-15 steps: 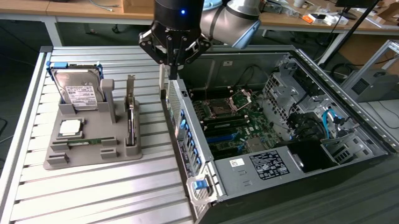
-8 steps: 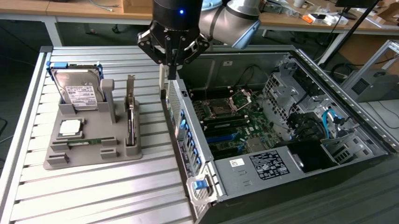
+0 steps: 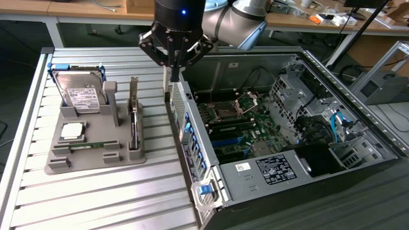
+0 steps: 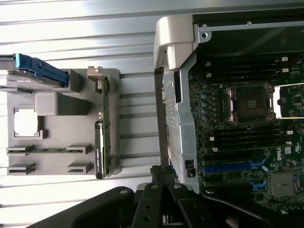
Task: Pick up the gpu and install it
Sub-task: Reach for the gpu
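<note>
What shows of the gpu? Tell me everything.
The gpu is a thin flat card standing on its long edge in a slot of the grey holder on the slatted table. A silver metal bracket rises at one end; one face looks dark, the other brownish-green board. Only the holder touches it. The shut gripper hangs apart from it, by the computer case.

The gpu (image 3: 134, 124) stands edge-on in its grey holder (image 3: 89, 160), broad faces hidden; the computer case (image 3: 189, 139) runs off-frame at five o'clock.
</note>
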